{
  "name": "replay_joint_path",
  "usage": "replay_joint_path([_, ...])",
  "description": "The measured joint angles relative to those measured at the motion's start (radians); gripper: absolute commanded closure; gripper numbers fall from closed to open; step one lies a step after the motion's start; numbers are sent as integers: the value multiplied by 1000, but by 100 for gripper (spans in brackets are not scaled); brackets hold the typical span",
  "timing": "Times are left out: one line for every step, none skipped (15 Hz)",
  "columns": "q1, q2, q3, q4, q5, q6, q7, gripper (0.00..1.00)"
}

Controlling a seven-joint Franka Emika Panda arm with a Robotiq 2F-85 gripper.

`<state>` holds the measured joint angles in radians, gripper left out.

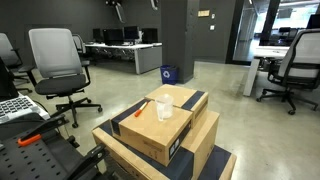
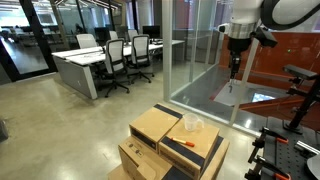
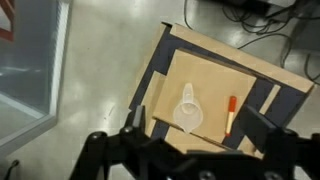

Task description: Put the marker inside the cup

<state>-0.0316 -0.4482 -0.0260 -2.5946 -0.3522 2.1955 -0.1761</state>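
- The black gripper [image 3: 192,142] is held well above the stack of boxes. Its dark, matte fingers [image 3: 268,132] are spread wide, with nothing between them.
- Below the fingers, a flat brown cardboard box [image 3: 210,75] with smooth faces and black bands along its edges is stacked on more boxes of the same kind.
- A small, clear, slightly tapered plastic cup [image 3: 189,108] is stood upright on that top box.
- The short, thin red-orange marker [image 3: 231,112] is laid flat on the same box top, just beside the cup but not touching it, and outside it.
- A smooth, glossy grey floor [image 1: 200,80] is seen around the stack.
- Farther off, a grey-backed office chair [image 1: 55,50] on a star base and a blue bin [image 1: 168,73] are seen.
- A pale plaque [image 1: 204,14] is fixed to a dark wall. Its writing is too small to be read.
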Motion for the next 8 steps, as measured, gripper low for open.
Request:
replay_joint_path([0, 14, 1, 1, -1, 19, 0, 0])
replay_joint_path([0, 30, 3, 3, -3, 35, 0, 0])
replay_joint_path([0, 45, 4, 6, -6, 49, 0, 0])
replay_joint_path([0, 60, 5, 10, -9, 60, 0, 0])
replay_joint_path([0, 74, 6, 15, -12, 70, 0, 0])
replay_joint_path([0, 86, 8, 20, -15, 79, 0, 0])
replay_joint_path([0, 97, 9, 25, -18, 87, 0, 0])
replay_joint_path([0, 107, 12, 30, -23, 94, 0, 0])
